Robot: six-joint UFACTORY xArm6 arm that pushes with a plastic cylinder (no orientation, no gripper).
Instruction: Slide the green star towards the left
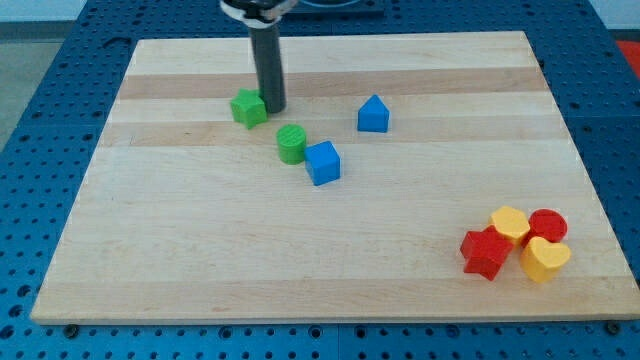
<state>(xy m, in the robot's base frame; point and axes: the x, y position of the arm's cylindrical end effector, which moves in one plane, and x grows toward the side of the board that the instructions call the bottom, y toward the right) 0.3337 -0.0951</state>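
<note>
The green star [248, 107] lies on the wooden board [200, 250] in the upper left part of the view. My tip [274, 106] stands right at the star's right side, touching or nearly touching it. The dark rod rises straight up from there to the view's top edge.
A green cylinder [291, 144] and a blue cube [323, 162] sit together just below and right of the star. A blue house-shaped block [373, 114] lies further right. At the lower right cluster a red star [484, 253], a yellow block [510, 224], a red cylinder [548, 225] and a yellow heart [545, 259].
</note>
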